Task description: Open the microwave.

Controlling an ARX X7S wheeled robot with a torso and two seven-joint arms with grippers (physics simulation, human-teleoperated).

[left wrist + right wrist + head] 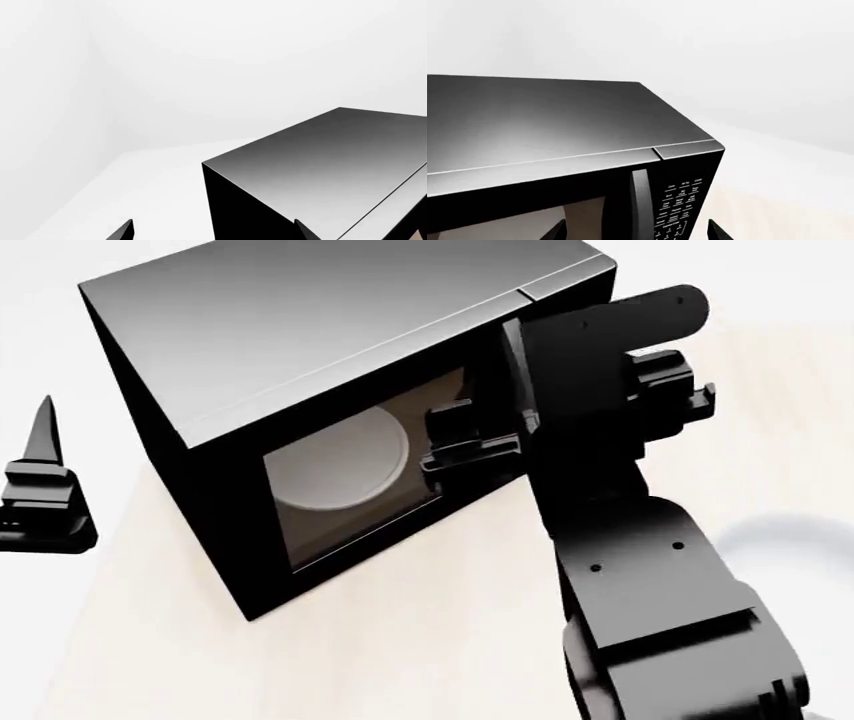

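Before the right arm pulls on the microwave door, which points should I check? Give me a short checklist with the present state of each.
1. Microwave door shut: ok, it sits flush.
2. Right gripper at the door's handle side: ok.
3. Door handle between the fingertips: ok, in the right wrist view.
4. Right gripper closed on the handle: not ok, its fingertips stand apart.
5. Left gripper out of the door's swing: ok, off to the side.
6. Turntable empty: ok.
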